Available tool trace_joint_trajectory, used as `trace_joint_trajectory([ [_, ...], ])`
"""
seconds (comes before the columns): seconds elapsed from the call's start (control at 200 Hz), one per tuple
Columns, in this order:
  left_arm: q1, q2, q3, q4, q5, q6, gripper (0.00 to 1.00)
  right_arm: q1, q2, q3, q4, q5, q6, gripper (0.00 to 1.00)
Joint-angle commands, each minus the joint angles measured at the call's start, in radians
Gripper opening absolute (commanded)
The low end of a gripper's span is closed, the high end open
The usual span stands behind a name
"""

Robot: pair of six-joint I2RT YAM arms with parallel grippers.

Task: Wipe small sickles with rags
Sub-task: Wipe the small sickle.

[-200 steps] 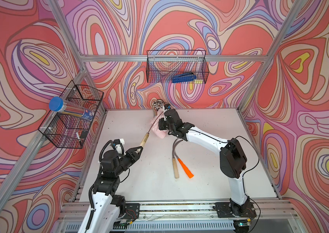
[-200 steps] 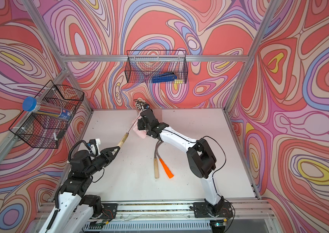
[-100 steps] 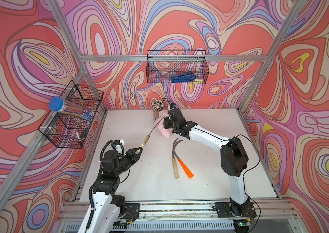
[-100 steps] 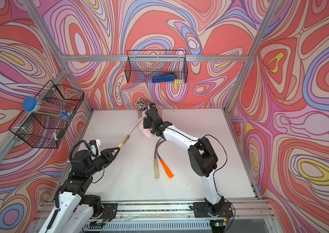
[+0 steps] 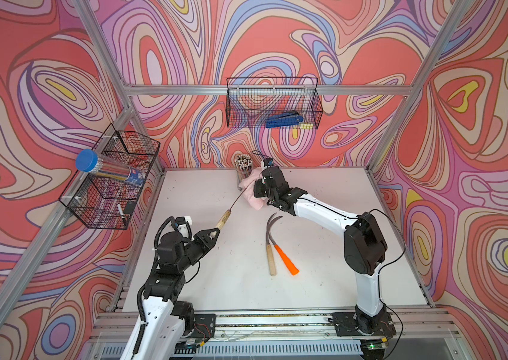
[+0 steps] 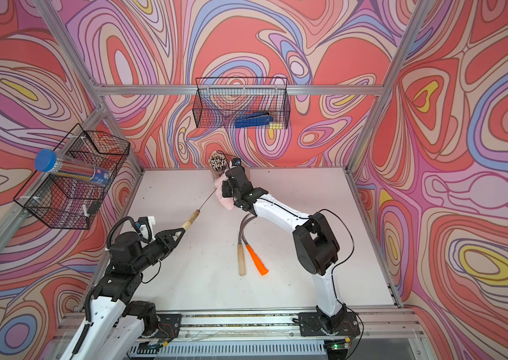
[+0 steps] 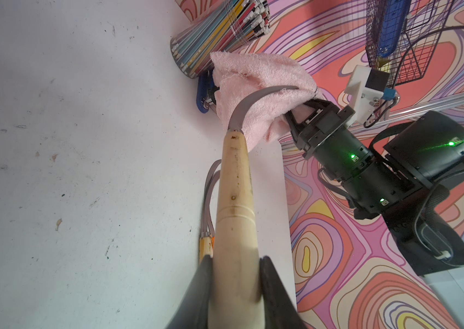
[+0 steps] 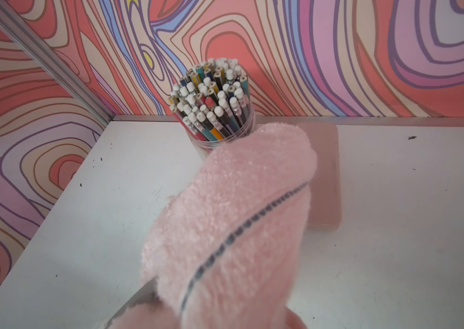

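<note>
Where fuzzy rag folds, curved sickle rests

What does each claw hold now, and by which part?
Left claw: a sickle, by the butt end of its wooden handle. Right claw: the rag, bunched up; the exact grip place is hidden by the cloth.

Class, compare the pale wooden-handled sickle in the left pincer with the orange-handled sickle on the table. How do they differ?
The pale wooden-handled sickle is gripped, raised, by the left pincer; the orange-handled sickle lies loose on the white table. The first's blade rests against the fuzzy pink rag; the second's touches no cloth. Both have curved grey blades.
</note>
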Motion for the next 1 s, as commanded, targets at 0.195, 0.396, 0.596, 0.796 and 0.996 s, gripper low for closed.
trace_joint_trajectory([
  [0.195, 0.006, -0.015, 0.021, -0.007, -0.01, 0.001, 0.0, -0.033, -0.121, -0.158, 0.119, 0.013, 0.056, 0.0],
  [0.396, 0.008, -0.026, 0.024, -0.01, -0.01, 0.001, 0.0, -0.109, -0.145, -0.219, 0.143, -0.067, 0.12, 0.0],
  [0.596, 0.009, -0.024, 0.021, 0.003, 0.0, -0.001, 0.0, -0.096, -0.051, -0.146, 0.133, -0.146, 0.122, 0.0],
  [0.796, 0.011, -0.018, 0.02, 0.007, 0.005, -0.001, 0.0, -0.057, 0.015, -0.019, 0.074, -0.152, 0.081, 0.0],
  [0.996, 0.01, -0.016, 0.022, 0.007, 0.005, 0.0, 0.0, -0.052, 0.045, 0.046, 0.032, -0.139, 0.066, 0.0],
])
